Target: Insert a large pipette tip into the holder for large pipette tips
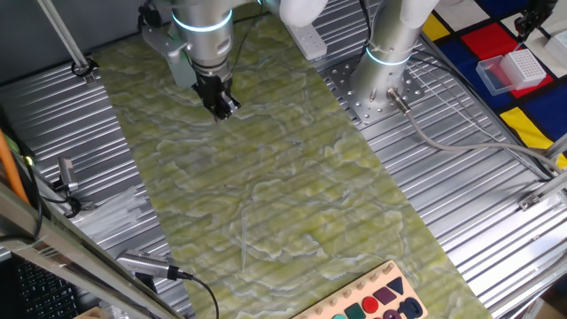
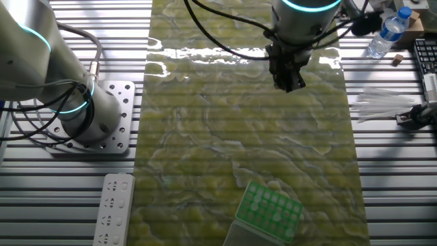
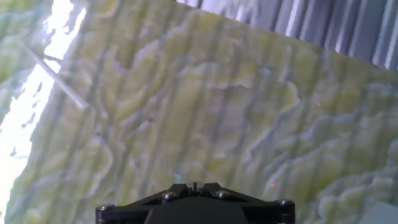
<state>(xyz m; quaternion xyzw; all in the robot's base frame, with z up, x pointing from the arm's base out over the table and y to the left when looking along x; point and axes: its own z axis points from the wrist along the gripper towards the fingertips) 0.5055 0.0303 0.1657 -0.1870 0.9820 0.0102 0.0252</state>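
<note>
**Tip loose on the mat, hand high, nothing held**

Nearest, bottom of the other fixed view: one holder for large pipette tips [image 2: 270, 208], green top with rows of holes, standing on the green marbled mat [image 2: 225, 143]. No tip visible in it.

Mid frame: the gripper [image 2: 288, 80] hangs well above the mat, well apart from the holder. The fingers look dark and close together. Whether they are clenched or released I cannot tell, and nothing shows between them.

Farther, upper left of the hand view: one large pipette tip [image 3: 57, 79], lying flat and slanted, just beside the bright glare patch.

Right edge, on the ribbed counter [image 2: 396, 171]: a heap of spare tips [image 2: 382, 106], too tangled to count. One white-topped tip box [image 1: 518, 69] sits upper right in one fixed view.

Handling, as judged: the tip is very light, thin-walled and smooth, so it is likely to roll or skid if nudged. The point looks bendable. Better to pinch the thicker end, gently, leaving the taper free to enter a hole.
</note>
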